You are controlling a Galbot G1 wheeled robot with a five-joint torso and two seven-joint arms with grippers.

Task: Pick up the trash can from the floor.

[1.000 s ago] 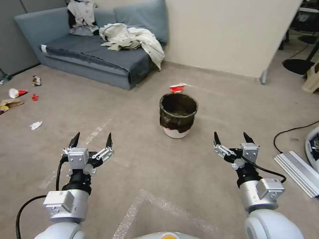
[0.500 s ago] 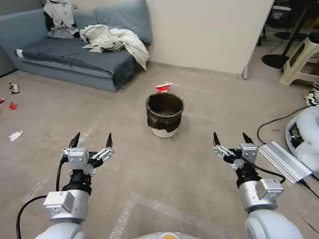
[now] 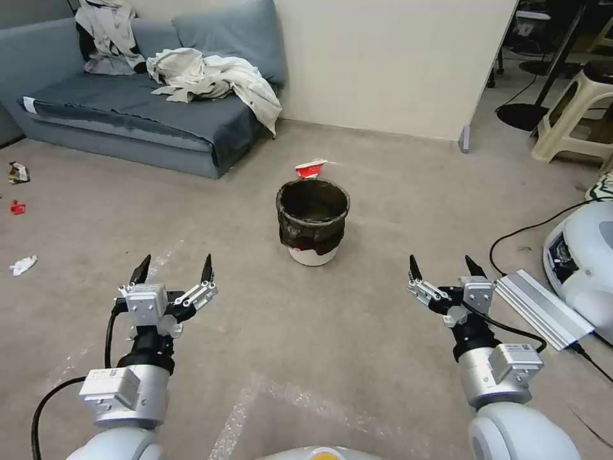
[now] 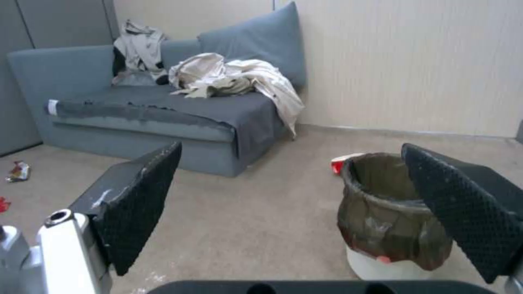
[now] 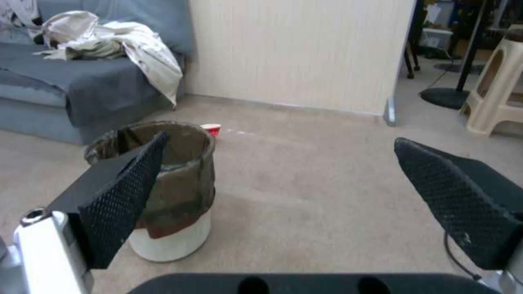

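The trash can (image 3: 312, 221) is a small white bucket lined with a crinkled dark bag, standing upright on the beige carpet floor (image 3: 357, 319) ahead of me. It also stands in the left wrist view (image 4: 390, 220) and the right wrist view (image 5: 171, 192). My left gripper (image 3: 174, 268) hangs open above the carpet, short of the can and to its left. My right gripper (image 3: 445, 267) is open too, short of the can and to its right. Neither touches the can.
A crushed red-and-white cup (image 3: 310, 168) lies just behind the can. A grey sofa (image 3: 140, 118) with clothes stands at the back left, a partition wall (image 3: 396, 64) behind. Scraps (image 3: 22, 264) litter the left floor. A metal rail (image 3: 543, 308), a cable and a white device (image 3: 581, 262) lie right; a stool (image 3: 571, 115) stands far right.
The whole view has shifted: the camera turned right, so the can and sofa slid left in the picture and the white device and stool came in. Both grippers hold the same open pose.
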